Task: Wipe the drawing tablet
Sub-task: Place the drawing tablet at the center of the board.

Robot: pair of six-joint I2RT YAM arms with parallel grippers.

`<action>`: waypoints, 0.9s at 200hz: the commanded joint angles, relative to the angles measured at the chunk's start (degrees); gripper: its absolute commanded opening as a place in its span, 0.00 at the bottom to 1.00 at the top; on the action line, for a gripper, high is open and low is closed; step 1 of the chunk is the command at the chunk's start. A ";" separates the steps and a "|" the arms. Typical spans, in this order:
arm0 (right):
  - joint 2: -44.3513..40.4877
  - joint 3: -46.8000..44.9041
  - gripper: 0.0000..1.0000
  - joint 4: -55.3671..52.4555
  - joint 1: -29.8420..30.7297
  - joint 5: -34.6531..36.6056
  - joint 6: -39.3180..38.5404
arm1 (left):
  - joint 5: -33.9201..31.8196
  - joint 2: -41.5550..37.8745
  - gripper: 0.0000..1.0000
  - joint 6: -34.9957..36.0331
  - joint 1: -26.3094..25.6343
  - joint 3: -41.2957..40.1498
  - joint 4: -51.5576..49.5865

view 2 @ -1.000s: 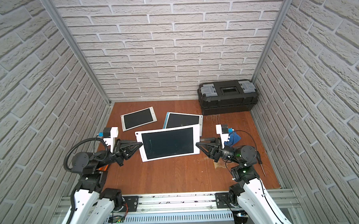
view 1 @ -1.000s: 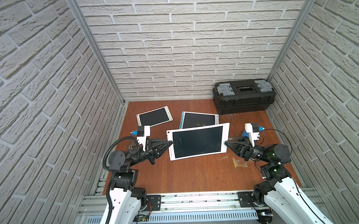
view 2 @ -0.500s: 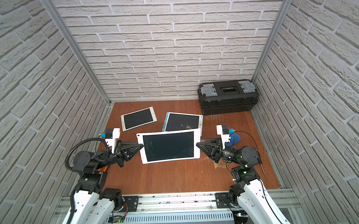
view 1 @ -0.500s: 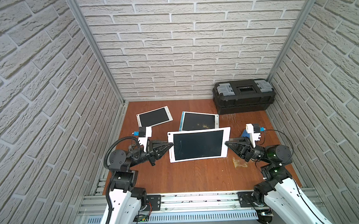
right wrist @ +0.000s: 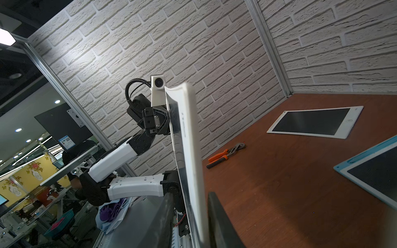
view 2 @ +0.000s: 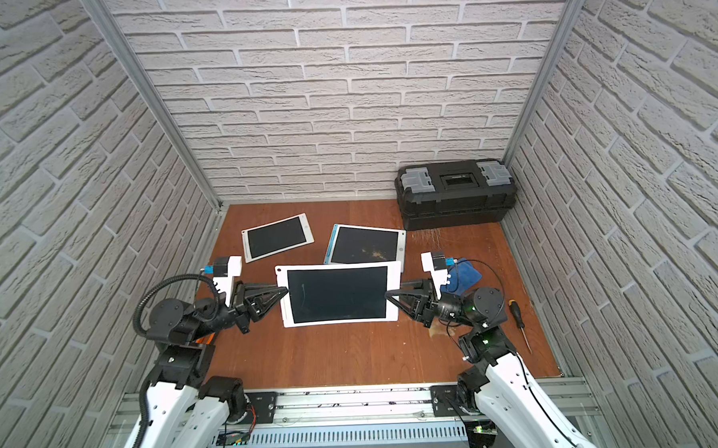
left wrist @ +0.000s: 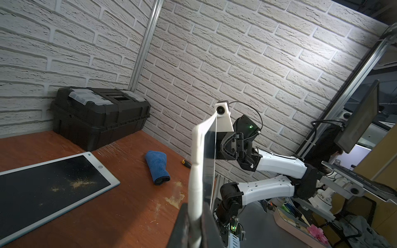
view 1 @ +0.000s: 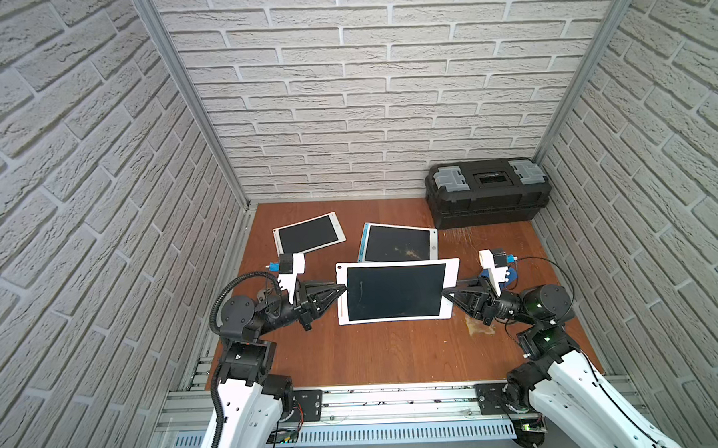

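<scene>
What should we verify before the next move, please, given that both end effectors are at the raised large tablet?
1. Grip of the left end effector on the large tablet: ok, shut on the edge nearest it.
2. Grip of the right end effector: cannot tell; its jaws straddle the opposite edge, but a firm pinch is unclear.
3. Tablet clear of the table: ok, lifted off it.
4. Holding the blue cloth: not ok; it lies on the table near the right arm.
5. One end effector free for wiping: not ok; both are at the tablet.
</scene>
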 commanded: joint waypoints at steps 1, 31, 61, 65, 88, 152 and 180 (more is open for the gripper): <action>-0.76 1.87 0.27 -0.35 0.67 -0.09 -2.34 | -2.53 -0.01 0.00 1.42 0.66 3.23 2.82; -1.69 2.07 0.27 -1.71 0.65 0.56 -3.07 | -2.21 -0.71 0.00 3.45 1.58 4.46 -1.21; -3.60 2.40 0.26 -4.27 0.68 1.71 -4.63 | -1.55 -1.80 0.00 4.68 1.98 4.75 -5.04; -3.90 2.42 0.26 -4.85 0.65 1.88 -4.94 | -1.61 -1.98 0.00 4.67 2.03 4.68 -5.28; -5.10 2.77 0.26 -6.72 0.71 2.67 -5.92 | -1.20 -2.53 0.00 5.24 2.02 4.48 -7.18; -4.59 2.76 0.23 -6.12 0.69 2.33 -5.49 | -1.94 -3.01 0.00 6.81 2.02 4.75 -9.29; -4.19 2.74 0.15 -6.16 0.65 2.34 -5.36 | -2.17 -2.83 0.00 8.20 2.06 5.92 -11.13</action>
